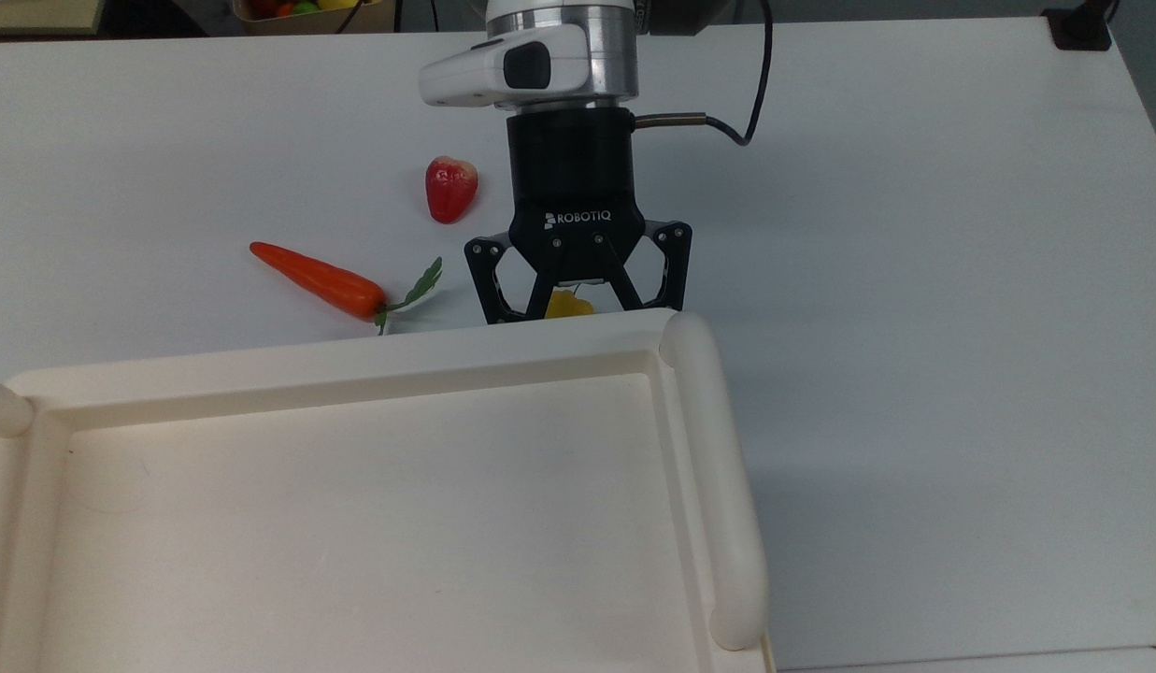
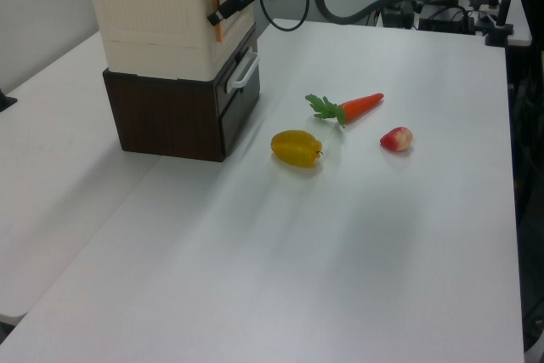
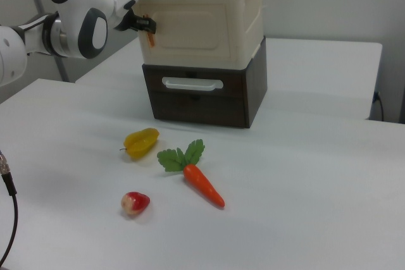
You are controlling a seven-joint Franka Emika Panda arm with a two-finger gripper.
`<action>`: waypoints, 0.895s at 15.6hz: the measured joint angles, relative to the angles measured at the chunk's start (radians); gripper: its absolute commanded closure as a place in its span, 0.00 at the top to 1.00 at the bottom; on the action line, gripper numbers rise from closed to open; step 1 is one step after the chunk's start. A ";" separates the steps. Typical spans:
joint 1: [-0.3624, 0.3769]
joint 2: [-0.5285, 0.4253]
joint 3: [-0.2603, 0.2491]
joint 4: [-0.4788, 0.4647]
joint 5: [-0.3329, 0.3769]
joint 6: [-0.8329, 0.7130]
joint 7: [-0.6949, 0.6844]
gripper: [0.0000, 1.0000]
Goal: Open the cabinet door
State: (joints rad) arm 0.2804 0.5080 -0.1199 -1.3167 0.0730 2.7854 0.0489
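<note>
While the cabinet [image 3: 199,23] sits on a dark drawer unit [image 3: 202,96]:
Cabinet door [image 3: 190,26]: front face, shut.
End effector [image 3: 147,25]: at the door's orange handle [image 3: 150,37], on the right view's left edge.
Fingers: spread apart.
Table [image 2: 357,235]: carries both.

Three toy foods were counted on the surface [image 2: 357,235]: one carrot [image 2: 350,107], one yellow fruit [image 2: 297,148], one small red fruit [image 2: 396,138]. One cream cabinet [image 2: 166,14] was noted on one dark drawer unit [image 2: 183,112], the latter fitted with one white handle [image 3: 192,83]. One arm with one hand [image 3: 147,27] was recorded.
</note>
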 measured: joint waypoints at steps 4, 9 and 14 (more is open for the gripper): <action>0.001 0.004 0.001 0.003 0.000 0.005 0.001 0.12; -0.005 0.005 -0.001 0.004 -0.012 0.006 -0.001 0.01; -0.005 0.001 -0.001 -0.003 -0.012 0.006 -0.001 0.00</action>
State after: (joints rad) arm 0.2755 0.5091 -0.1213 -1.3197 0.0606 2.7910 0.0482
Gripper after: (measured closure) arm 0.859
